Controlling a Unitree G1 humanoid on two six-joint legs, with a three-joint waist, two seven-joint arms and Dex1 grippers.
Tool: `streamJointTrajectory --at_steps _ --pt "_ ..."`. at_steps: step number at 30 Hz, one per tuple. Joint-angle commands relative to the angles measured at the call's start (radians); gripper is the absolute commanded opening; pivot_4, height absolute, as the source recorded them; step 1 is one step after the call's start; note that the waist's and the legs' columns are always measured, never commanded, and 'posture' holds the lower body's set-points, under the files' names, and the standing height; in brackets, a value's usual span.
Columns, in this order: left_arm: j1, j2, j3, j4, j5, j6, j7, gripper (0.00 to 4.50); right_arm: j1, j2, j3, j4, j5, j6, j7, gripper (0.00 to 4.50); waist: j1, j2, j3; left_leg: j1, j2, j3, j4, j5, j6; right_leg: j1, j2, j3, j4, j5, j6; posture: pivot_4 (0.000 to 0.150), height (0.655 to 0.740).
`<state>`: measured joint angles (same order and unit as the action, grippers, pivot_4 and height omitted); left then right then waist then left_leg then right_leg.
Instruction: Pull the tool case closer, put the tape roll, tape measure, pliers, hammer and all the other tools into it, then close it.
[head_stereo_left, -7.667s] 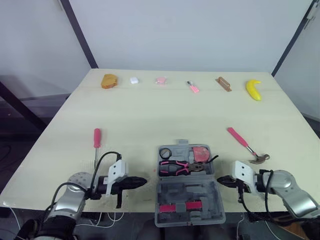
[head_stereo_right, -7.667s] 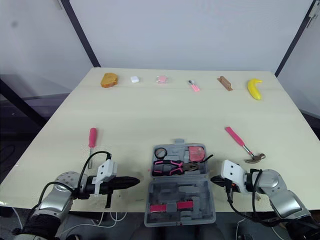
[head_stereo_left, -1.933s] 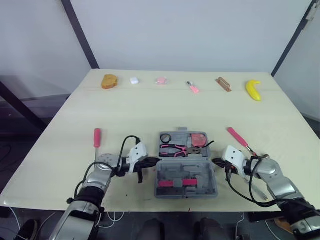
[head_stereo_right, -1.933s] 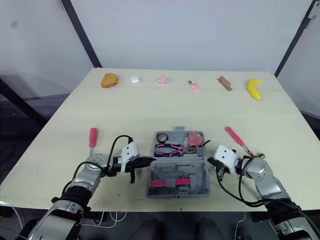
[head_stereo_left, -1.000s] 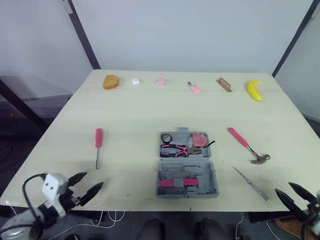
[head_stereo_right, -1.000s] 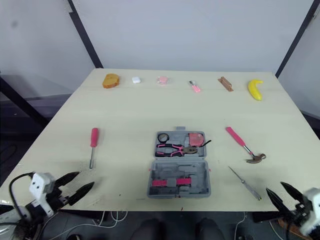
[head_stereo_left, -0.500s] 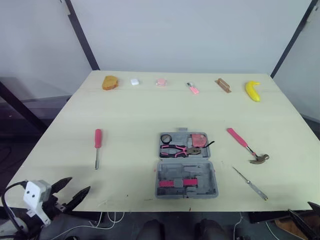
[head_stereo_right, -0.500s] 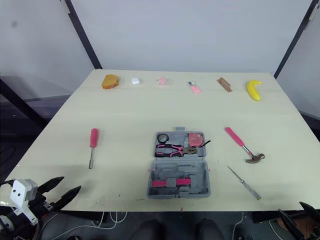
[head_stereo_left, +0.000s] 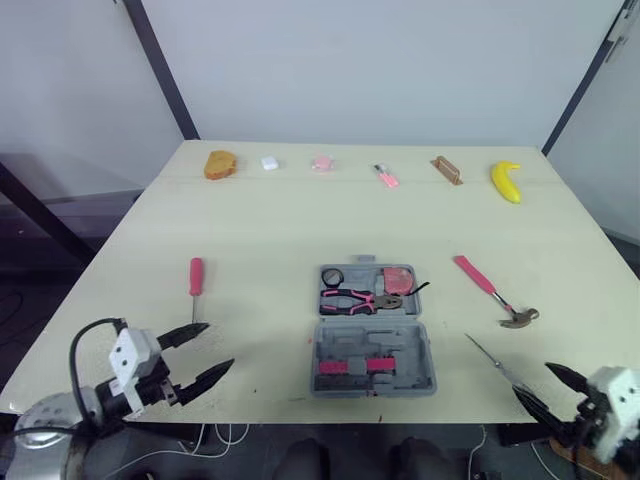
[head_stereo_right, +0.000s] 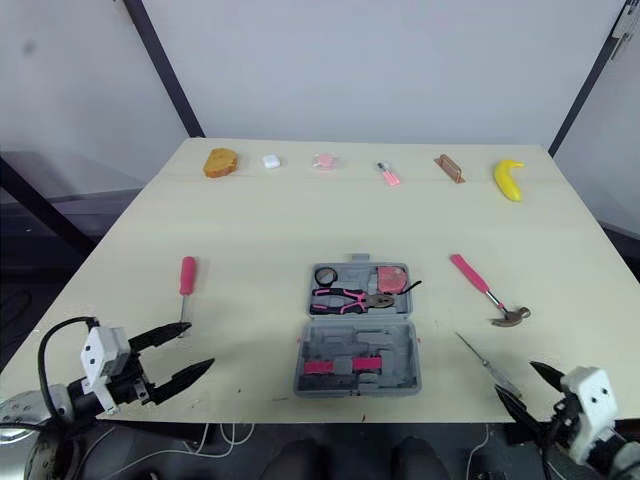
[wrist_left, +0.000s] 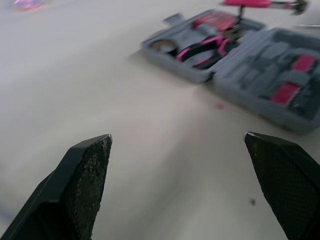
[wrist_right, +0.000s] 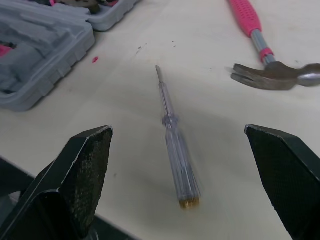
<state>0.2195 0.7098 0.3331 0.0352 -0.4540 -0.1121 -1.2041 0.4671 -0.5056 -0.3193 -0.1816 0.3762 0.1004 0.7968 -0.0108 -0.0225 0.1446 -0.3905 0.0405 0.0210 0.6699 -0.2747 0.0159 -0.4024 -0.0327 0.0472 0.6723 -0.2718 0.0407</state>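
Both pincers have come back up to the near edge of the table since half a second ago; then my left one hung lower and further left, and my right one barely showed at the corner.

My left pincer is spread wide with nothing in it, at the near left of the table. One fingertip is just beside the metal tip of the red screwdriver, which lies far of it. The tool case is open and flat, well apart to the right of this pincer.

In the far half of the case lie the pliers, the tape roll and the tape measure.

My right pincer is also spread wide and holds nothing. The clear screwdriver lies right in front of it, handle end nearest the fingers, in line with the gap between them. The hammer lies beyond that, further off, and the case is to the left.
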Motion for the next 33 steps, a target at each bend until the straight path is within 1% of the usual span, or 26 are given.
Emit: streamJointTrajectory --at_steps 1,7,8,10,12,13,15,16,18,23,27,30,33 --pt "-0.036 0.024 -0.030 -0.076 -0.010 0.002 -0.022 4.50 -0.030 -0.004 0.030 -0.012 -0.023 0.048 -0.043 4.46 0.001 0.001 0.000 0.000 0.000 0.000 0.000 0.000 0.000 0.000 0.000 0.000 0.000 0.000 0.000 0.150 0.7400" --pt "-0.093 0.061 -0.095 -0.201 -0.076 0.077 -0.089 4.50 -0.087 -0.004 0.095 0.024 -0.060 0.097 -0.073 4.46 -0.001 0.001 0.001 -0.001 -0.001 -0.001 0.000 0.000 0.000 0.000 0.001 0.000 0.000 0.002 0.004 0.150 0.7400" --pt "-0.099 0.068 -0.103 -0.218 -0.089 0.092 -0.103 4.50 -0.092 -0.005 0.102 0.027 -0.065 0.110 -0.081 4.23 -0.001 0.001 0.001 -0.001 -0.001 -0.001 0.000 0.000 0.000 0.000 0.001 0.000 0.000 0.002 0.004 0.150 0.7400" --pt "-0.111 0.083 -0.120 -0.242 -0.105 0.113 -0.131 4.50 -0.100 -0.012 0.114 0.038 -0.085 0.110 -0.090 3.66 -0.001 0.002 0.002 -0.001 -0.001 0.000 0.000 0.000 0.000 0.000 0.001 0.000 0.000 0.002 0.004 0.150 0.7400" --pt "-0.129 0.105 -0.139 -0.270 -0.102 0.121 -0.155 4.50 -0.101 -0.016 0.122 0.032 -0.085 0.122 -0.090 2.77 -0.002 0.003 0.002 -0.001 -0.002 0.000 0.000 0.000 0.000 0.000 0.002 0.000 0.000 0.002 0.004 0.150 0.7400" --pt "-0.138 0.110 -0.144 -0.285 -0.111 0.135 -0.156 4.50 -0.102 -0.013 0.122 0.026 -0.083 0.129 -0.095 2.46 -0.002 0.003 0.002 -0.001 -0.002 0.000 0.000 0.000 0.000 0.000 0.002 0.000 0.000 0.002 0.004 0.150 0.7400" --pt "-0.170 0.118 -0.157 -0.321 -0.140 0.173 -0.159 4.50 -0.106 -0.007 0.118 0.019 -0.083 0.137 -0.110 1.48 -0.001 0.003 0.002 -0.001 -0.002 0.000 0.000 0.000 0.000 0.000 0.002 0.000 0.000 0.002 0.004 0.150 0.7400" --pt "-0.185 0.122 -0.165 -0.335 -0.148 0.185 -0.167 4.50 -0.106 -0.007 0.119 0.012 -0.083 0.143 -0.116 1.10 -0.001 0.003 0.002 -0.001 -0.002 0.000 0.000 0.000 0.000 0.000 0.003 0.000 0.000 0.002 0.004 0.150 0.7400" --pt "-0.220 0.118 -0.177 -0.350 -0.171 0.209 -0.171 4.50 -0.102 -0.003 0.121 -0.018 -0.082 0.155 -0.132 0.06 -0.001 0.003 0.002 -0.001 -0.002 -0.001 0.000 0.000 0.000 0.000 0.003 0.000 0.000 0.002 0.004 0.150 0.7400" --pt "-0.242 0.116 -0.189 -0.347 -0.184 0.221 -0.199 4.50 -0.082 0.020 0.125 -0.136 -0.041 0.265 -0.183 0.01 -0.005 0.004 0.003 -0.001 -0.001 -0.001 0.000 0.000 0.000 0.000 0.004 0.001 0.000 0.002 0.004 0.150 0.7400" --pt "-0.251 0.116 -0.202 -0.365 -0.192 0.231 -0.220 4.50 -0.079 0.063 0.160 -0.257 -0.031 0.447 -0.298 0.01 -0.002 0.004 0.003 -0.002 -0.001 -0.001 0.000 0.000 0.000 0.000 0.005 0.000 0.000 0.002 0.004 0.150 0.7400" --pt "-0.265 0.111 -0.214 -0.375 -0.198 0.238 -0.229 4.50 -0.125 0.147 0.184 -0.332 -0.031 0.583 -0.431 0.01 -0.002 0.004 0.003 -0.002 -0.001 -0.002 0.000 0.000 0.000 -0.001 0.005 0.000 0.000 0.002 0.004 0.150 0.7400" --pt "-0.276 0.113 -0.222 -0.378 -0.201 0.241 -0.234 4.50 -0.177 0.228 0.201 -0.377 -0.030 0.680 -0.532 0.01 -0.004 0.005 0.004 -0.002 -0.001 -0.003 0.000 0.000 0.000 -0.002 0.005 0.001 0.000 0.002 0.004 0.150 0.7400"
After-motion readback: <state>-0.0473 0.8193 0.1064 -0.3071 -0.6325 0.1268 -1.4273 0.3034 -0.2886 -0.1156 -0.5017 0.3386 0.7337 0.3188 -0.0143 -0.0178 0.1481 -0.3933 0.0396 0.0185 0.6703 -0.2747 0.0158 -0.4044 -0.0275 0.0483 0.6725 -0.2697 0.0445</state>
